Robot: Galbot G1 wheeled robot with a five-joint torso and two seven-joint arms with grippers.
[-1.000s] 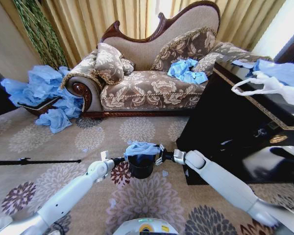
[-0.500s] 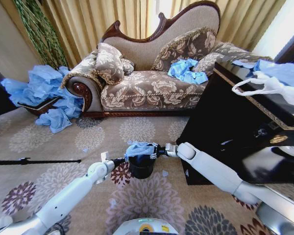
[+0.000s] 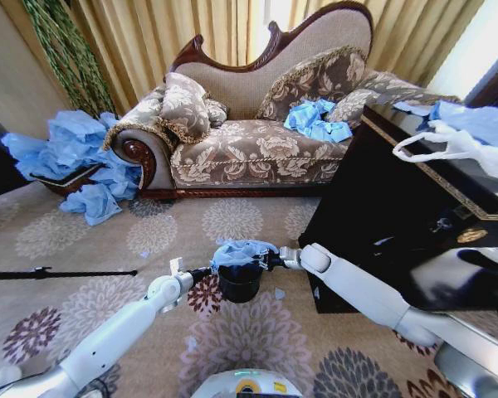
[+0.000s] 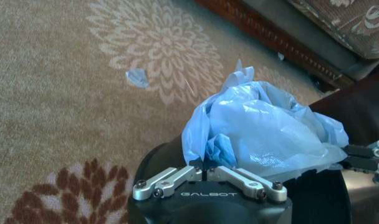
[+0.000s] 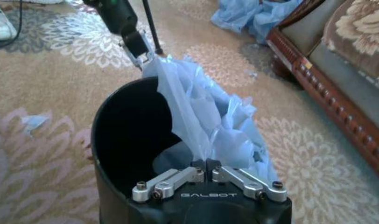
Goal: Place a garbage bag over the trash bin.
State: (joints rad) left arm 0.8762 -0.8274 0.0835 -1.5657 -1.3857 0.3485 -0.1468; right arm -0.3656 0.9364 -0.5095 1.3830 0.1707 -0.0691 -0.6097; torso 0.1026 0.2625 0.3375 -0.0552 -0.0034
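**Both of my grippers hold the blue bag on top of the little black bin**

On the far left I see piles of blue bags [image 3: 66,157] heaped on the floor beside the sofa [image 3: 257,124].

My left gripper [image 3: 209,269] is at the left side of the trash bin [image 3: 239,283]. Its fingers are pinched together on the edge of the garbage bag [image 3: 241,251].

The bin stands on the flowered carpet [image 3: 133,240], near me, in the middle. The bag sits bunched up on top of the bin. In the right wrist view part of the bin's mouth is open and dark, and the bag [image 5: 208,126] covers the rest.

My right gripper [image 3: 271,260] is at the right side of the bin. Its fingers are pinched together on the bag too.

On the right is a black cabinet [image 3: 398,215]. A white bag [image 3: 456,145] lies on top of it.
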